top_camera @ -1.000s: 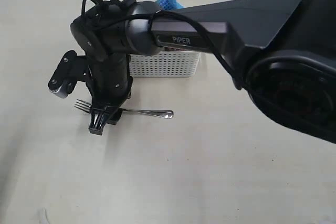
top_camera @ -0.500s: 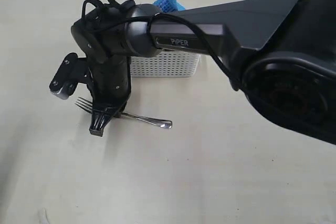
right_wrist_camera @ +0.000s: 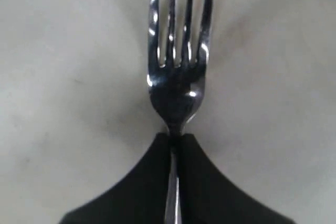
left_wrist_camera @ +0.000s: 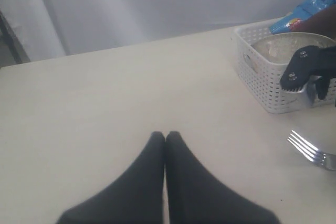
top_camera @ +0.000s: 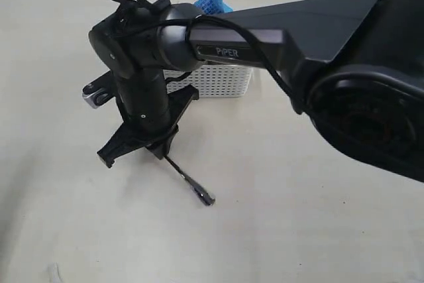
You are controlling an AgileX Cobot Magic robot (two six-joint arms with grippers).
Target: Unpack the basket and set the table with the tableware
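Right gripper (right_wrist_camera: 170, 139) clenched on the neck of the steel four-tined fork (right_wrist_camera: 178, 72).
Pinching just behind the tines likely keeps the slim fork from pivoting while it is lined up on the pale beige table (top_camera: 298, 230), near the white perforated plastic basket (top_camera: 212, 81); whether it touches down is unclear. Left gripper (left_wrist_camera: 165, 139) is pressed closed on nothing.

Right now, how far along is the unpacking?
Done: the fork is out of the basket. In hand: the right gripper is shut on the fork's neck, over the table. The left gripper is shut and empty. Left: the pale bowl sits in the basket near the blue bag; whatever else is inside is hidden.
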